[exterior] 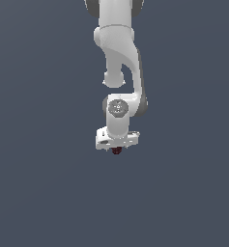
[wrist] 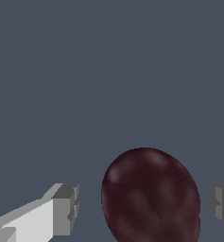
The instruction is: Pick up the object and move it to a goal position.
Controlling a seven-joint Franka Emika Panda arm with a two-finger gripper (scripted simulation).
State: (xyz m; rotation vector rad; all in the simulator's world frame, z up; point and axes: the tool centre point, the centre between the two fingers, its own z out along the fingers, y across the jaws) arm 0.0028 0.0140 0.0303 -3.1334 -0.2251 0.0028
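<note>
The object (wrist: 151, 198) is a dark maroon, roundish lump with a faintly veined surface. In the wrist view it sits between the two grey fingertips (wrist: 67, 208) of my gripper (wrist: 142, 205), with a small gap showing on each side. The gripper is open around it and neither finger touches it. In the exterior view the white arm hangs straight down over the flat grey ground, and the gripper (exterior: 117, 148) is low with the object (exterior: 117, 151) showing as a tiny dark red spot just under the white hand. The fingers themselves are barely visible in that view.
A plain dark grey-blue surface (exterior: 38, 193) fills both views. The arm's links (exterior: 118, 58) rise to the top edge of the exterior view. No other objects or any goal marker show.
</note>
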